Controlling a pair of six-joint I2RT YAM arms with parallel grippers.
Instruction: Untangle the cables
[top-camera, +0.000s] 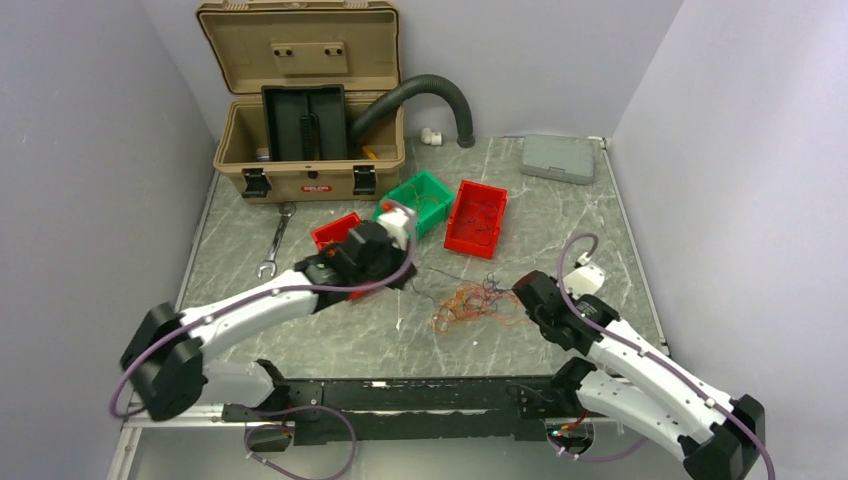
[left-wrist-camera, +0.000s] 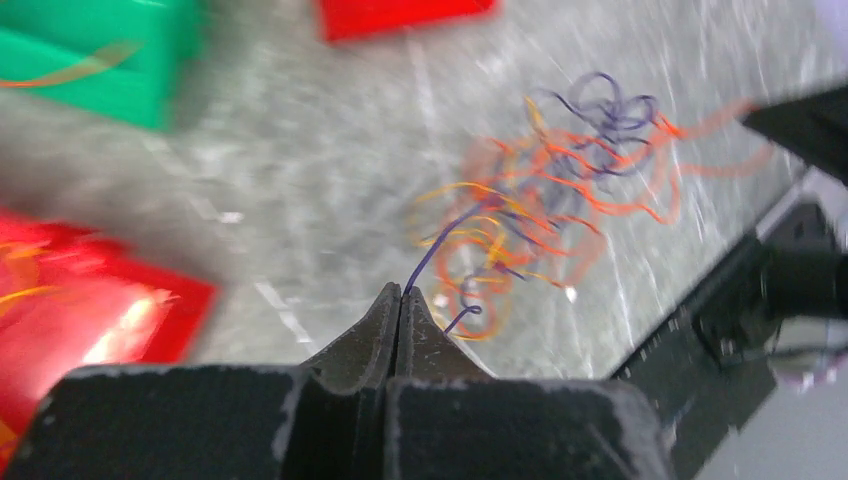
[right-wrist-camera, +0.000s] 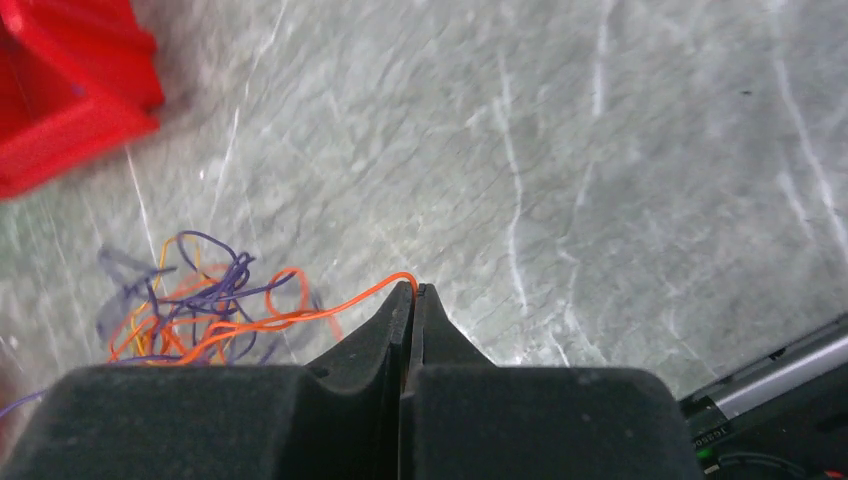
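The cables (top-camera: 478, 305) are a loose tangle of thin orange, yellow and dark purple strands on the marble table between the two arms. In the left wrist view the tangle (left-wrist-camera: 545, 205) lies ahead, and my left gripper (left-wrist-camera: 402, 293) is shut on a purple strand (left-wrist-camera: 438, 248) that runs from its tips up into the tangle. My right gripper (right-wrist-camera: 412, 290) is shut on an orange strand (right-wrist-camera: 330, 305) that leads left to the tangle (right-wrist-camera: 195, 310). Seen from above, the left gripper (top-camera: 412, 278) sits left of the cables and the right gripper (top-camera: 519, 289) right of them.
Behind the tangle stand a green bin (top-camera: 420, 200) and two red bins (top-camera: 476, 218) (top-camera: 335, 231). A tan toolbox (top-camera: 305, 100) stands open at the back with a black corrugated hose (top-camera: 430, 95). A wrench (top-camera: 276, 240) lies at left, a grey case (top-camera: 558, 158) at back right.
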